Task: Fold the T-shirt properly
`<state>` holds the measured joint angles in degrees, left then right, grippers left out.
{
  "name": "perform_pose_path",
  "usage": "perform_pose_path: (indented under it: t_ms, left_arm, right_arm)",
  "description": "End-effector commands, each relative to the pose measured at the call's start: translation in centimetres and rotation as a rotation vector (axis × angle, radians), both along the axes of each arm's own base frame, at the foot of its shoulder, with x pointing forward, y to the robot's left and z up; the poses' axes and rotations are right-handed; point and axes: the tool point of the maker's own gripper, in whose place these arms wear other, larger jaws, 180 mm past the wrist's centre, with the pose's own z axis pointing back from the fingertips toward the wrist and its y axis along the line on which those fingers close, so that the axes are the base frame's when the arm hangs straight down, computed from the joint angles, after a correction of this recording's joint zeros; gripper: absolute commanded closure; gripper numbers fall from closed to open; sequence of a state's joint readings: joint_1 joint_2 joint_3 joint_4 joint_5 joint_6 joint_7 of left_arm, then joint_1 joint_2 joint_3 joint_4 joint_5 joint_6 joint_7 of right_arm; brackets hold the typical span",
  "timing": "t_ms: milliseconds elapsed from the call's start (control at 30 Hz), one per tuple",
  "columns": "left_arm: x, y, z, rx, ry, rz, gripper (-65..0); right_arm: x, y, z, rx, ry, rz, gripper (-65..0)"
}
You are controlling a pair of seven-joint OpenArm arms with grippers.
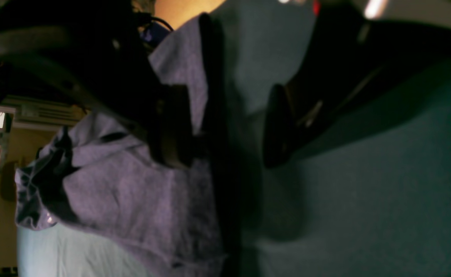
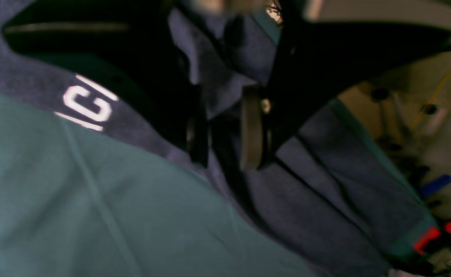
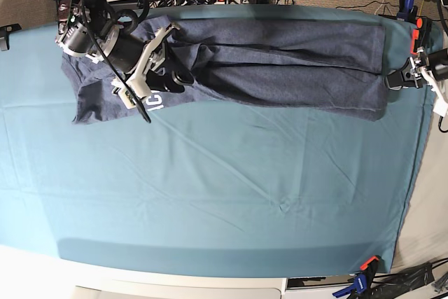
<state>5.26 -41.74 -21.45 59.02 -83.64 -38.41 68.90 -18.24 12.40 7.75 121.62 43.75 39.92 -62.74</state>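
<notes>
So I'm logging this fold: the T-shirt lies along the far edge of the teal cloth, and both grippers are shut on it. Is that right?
Not quite. Neither gripper pinches the T-shirt. The left wrist view shows the left gripper open at the shirt's edge, holding nothing. The shirt does lie along the far edge of the teal cloth.

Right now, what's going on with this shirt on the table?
A two-armed robot is folding a dark blue-grey T-shirt that lies stretched along the far edge of a teal table cloth, already folded lengthwise into a long band. The right gripper is above the shirt near the end with the white lettering, holding nothing. The left gripper is at the opposite end with its jaws part open, one finger over the shirt's edge and the other over the cloth, holding nothing.
</notes>
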Motion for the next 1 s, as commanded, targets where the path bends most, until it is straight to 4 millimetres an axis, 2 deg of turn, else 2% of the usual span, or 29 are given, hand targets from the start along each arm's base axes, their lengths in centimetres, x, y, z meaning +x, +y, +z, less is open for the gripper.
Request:
perform_pose_path:
  t_ms: [0,200,500,667,967]
  left_arm:
    - [0.6,0.8,1.2,0.014,-0.025,-0.005,-32.1]
    - [0.7,0.3,1.7,0.025,-0.039,-0.044,-32.1]
    - [2.4,-3.3,6.2,0.083,-0.217,-0.190,-32.0]
    - [2.3,-2.9,5.6,0.127,-0.203,-0.181,-32.0]
    - [0.0,-2.1,3.1,0.163,-0.106,-0.148,-32.0]
  right_arm:
    - [0.5,0.1,1.2,0.014,-0.049,0.002,-15.7]
    - [1.2,-1.3,0.4,-0.088,-0.078,-0.036,-15.7]
    - [2.1,-2.9,0.0,-0.182,-0.117,-0.095,-15.7]
    - [3.2,-4.7,0.1,-0.234,-0.143,-0.197,-15.7]
    - [3.5,-4.6,0.5,-0.220,-0.166,-0.201,-15.7]
